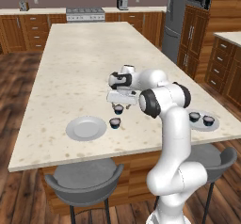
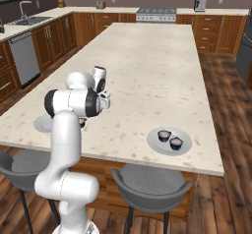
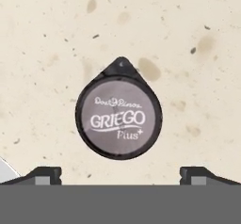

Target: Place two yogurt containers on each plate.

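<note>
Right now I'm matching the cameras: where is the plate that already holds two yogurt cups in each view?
Left base view: filled plate, far right, near the counter front edge.
Right base view: lower centre-right, near that same edge.
Shared landmark: the grey stool beneath it.

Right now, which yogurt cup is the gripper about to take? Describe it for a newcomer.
On the long island counter, find the bare plate near the front edge. Two yogurt cups stand beside it; the target cup sits directly under the gripper, farther from the edge than the other cup.
</note>
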{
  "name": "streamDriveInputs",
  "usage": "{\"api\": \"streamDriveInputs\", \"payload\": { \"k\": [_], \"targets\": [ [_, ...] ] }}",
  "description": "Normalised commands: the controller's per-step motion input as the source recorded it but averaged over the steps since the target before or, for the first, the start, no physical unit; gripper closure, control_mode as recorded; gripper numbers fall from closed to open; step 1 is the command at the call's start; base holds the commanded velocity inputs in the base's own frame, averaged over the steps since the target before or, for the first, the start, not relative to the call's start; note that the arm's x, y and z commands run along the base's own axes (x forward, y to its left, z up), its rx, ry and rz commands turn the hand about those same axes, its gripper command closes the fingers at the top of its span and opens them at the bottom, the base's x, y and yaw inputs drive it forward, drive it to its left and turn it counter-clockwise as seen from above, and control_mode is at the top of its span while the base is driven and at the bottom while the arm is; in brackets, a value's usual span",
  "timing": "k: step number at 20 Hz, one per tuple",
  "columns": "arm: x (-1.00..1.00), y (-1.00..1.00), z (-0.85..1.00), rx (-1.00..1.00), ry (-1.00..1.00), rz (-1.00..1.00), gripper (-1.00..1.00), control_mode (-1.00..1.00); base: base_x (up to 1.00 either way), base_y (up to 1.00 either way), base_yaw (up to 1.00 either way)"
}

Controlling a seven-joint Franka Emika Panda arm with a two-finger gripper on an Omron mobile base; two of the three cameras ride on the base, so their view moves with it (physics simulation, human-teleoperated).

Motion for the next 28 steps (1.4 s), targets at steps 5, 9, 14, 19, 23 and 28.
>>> {"api": "streamDriveInputs", "payload": {
  "k": [5, 9, 14, 19, 23, 28],
  "targets": [
    [0.11, 0.01, -0.10, 0.00, 0.01, 0.00, -1.00, -1.00, 0.00, 0.00, 0.00],
    [0.12, 0.00, -0.08, 0.00, 0.00, 0.00, -1.00, -1.00, 0.00, 0.00, 0.00],
    [0.17, 0.02, -0.01, 0.00, 0.00, 0.00, -1.00, -1.00, 0.00, 0.00, 0.00],
    [0.02, 0.01, -0.05, 0.00, 0.00, 0.00, -1.00, -1.00, 0.00, 0.00, 0.00],
    [0.00, 0.00, -0.09, 0.00, 0.00, 0.00, -1.00, -1.00, 0.00, 0.00, 0.00],
    [0.00, 0.00, -0.10, 0.00, 0.00, 0.00, -1.00, -1.00, 0.00, 0.00, 0.00]
  ]
}}
